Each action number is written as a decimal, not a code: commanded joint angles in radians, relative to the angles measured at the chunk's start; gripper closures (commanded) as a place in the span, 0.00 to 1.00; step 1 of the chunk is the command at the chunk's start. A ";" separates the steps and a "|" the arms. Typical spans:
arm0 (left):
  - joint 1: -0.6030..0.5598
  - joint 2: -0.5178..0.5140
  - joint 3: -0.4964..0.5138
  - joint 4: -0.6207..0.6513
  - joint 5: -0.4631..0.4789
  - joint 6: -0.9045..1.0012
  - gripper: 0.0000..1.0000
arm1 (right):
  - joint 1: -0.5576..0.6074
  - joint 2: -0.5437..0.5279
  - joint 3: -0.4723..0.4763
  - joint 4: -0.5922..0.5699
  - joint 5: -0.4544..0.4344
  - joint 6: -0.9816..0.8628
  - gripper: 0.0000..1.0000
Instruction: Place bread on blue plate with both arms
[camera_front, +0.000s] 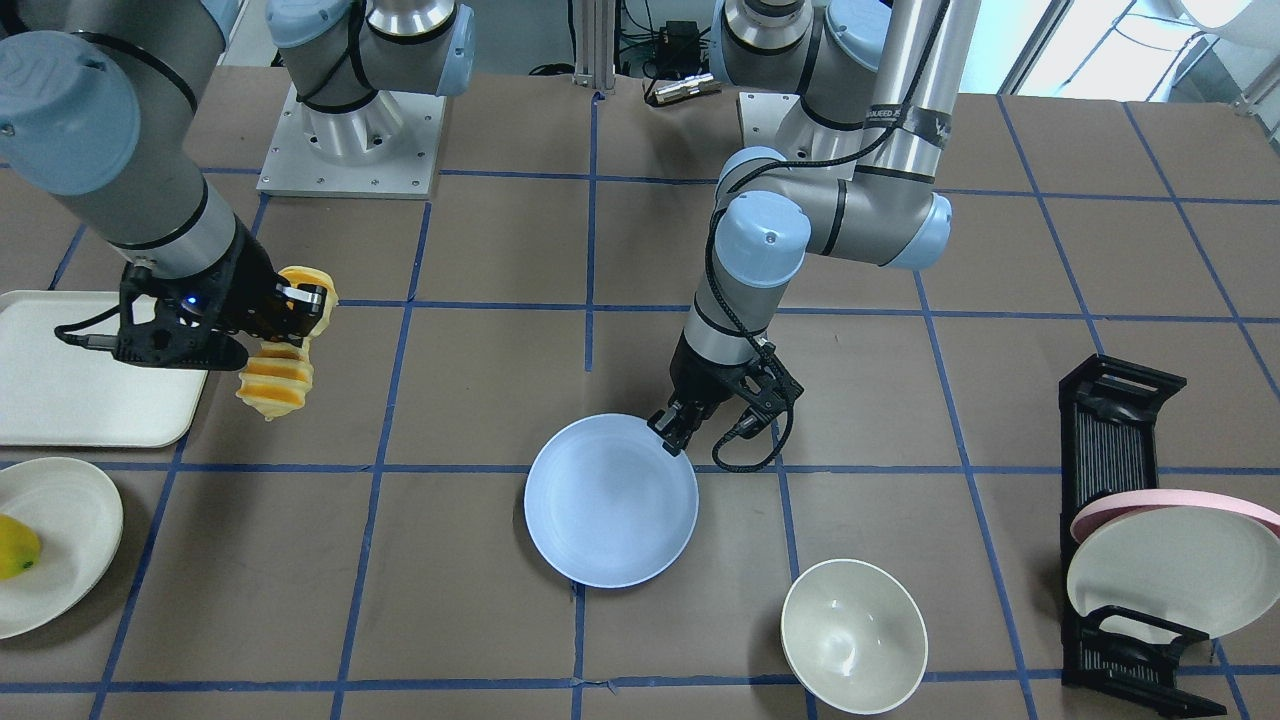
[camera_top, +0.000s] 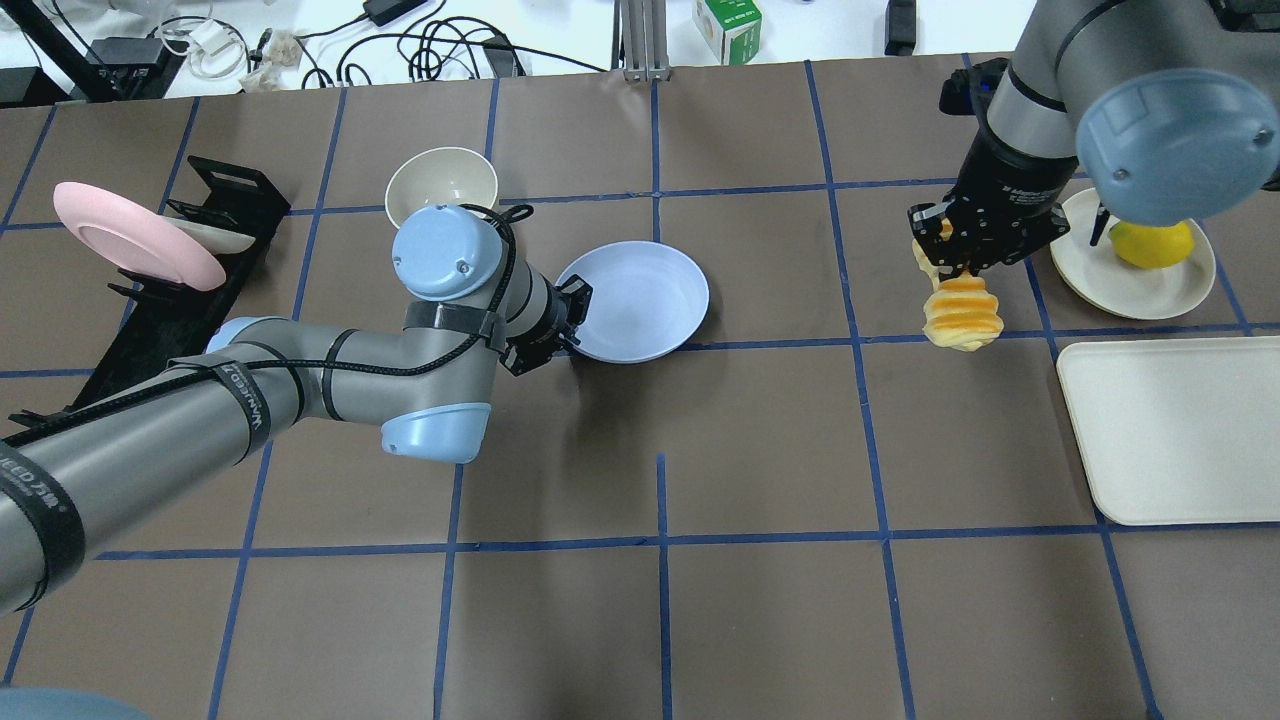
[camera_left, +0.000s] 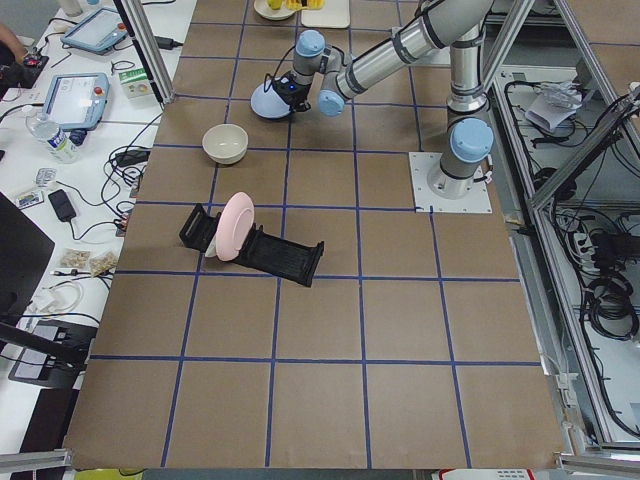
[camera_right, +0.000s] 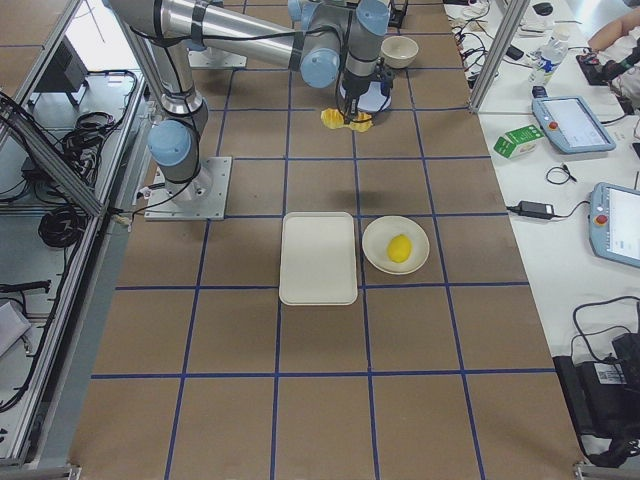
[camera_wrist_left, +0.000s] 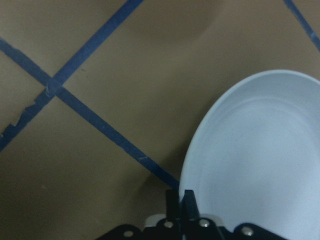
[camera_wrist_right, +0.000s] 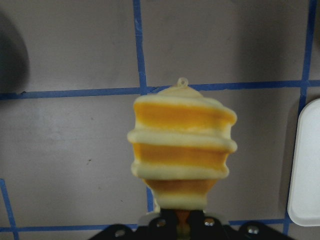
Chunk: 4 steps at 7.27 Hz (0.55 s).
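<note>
- Right wrist view: the bread fills the centre and hangs clear above the table. The right gripper is clamped narrowly around its middle. A corner of the tray shows at the right edge.
- Left wrist view: the left gripper is almost closed. Its two fingers pinch the rim of the blue plate, one on each side.
- Front view: the bread is held in the air just beside the tray and well apart from the blue plate. The left gripper meets the plate's rim on the robot's side. A bowl stands near the plate. A rack holds a pink plate on edge. A yellow fruit lies on a cream plate.
- Overhead view: the bread bends around the right gripper's fingers, with several slices hanging below them. It sits between the blue plate and the cream plate, nearer the latter.
- Left side view: the near arm reaches across to the blue plate, which is beyond the bowl.
- Right side view: the bread hangs beyond the tray, and the blue plate is just behind it.
</note>
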 joint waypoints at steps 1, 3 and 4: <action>-0.003 0.028 0.019 -0.014 -0.002 0.002 0.00 | 0.055 0.004 -0.006 -0.023 0.030 0.039 1.00; -0.006 0.036 0.111 -0.021 -0.007 0.195 0.00 | 0.057 0.041 0.006 -0.118 0.117 0.048 1.00; 0.008 0.065 0.160 -0.127 -0.004 0.332 0.00 | 0.083 0.096 0.003 -0.191 0.120 0.048 1.00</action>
